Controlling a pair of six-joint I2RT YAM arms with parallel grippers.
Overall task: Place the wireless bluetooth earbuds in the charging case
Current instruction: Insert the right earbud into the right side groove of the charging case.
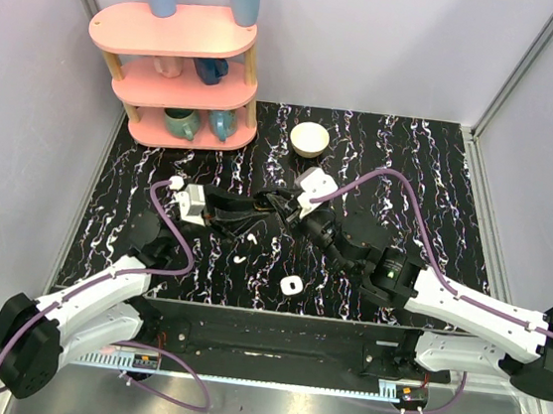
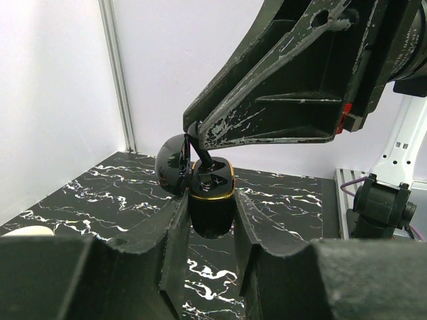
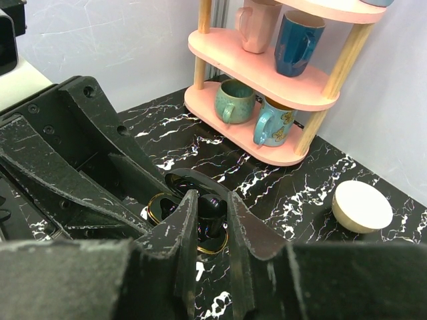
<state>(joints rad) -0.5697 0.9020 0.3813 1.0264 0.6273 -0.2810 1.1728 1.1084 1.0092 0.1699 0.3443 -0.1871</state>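
Two tools meet at the open charging case (image 2: 213, 217) near the middle of the tabletop (image 1: 439, 186); insertion looks under way, not done
On the black, gold-rimmed case the left tool (image 2: 211, 203) is clenched, lid tipped back; the right tool (image 3: 212, 203) has its tips nearly together at the case's mouth around a small dark glossy piece (image 3: 212, 212), probably an earbud being seated, though I cannot tell if it is truly gripped; toward the near edge lie a white rounded-square piece (image 1: 291, 285) and two white comma-shaped pieces (image 1: 250, 236), earbud-like and perhaps still to go in

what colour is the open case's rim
Gold rim on the glossy black case, clearest in left wrist view.
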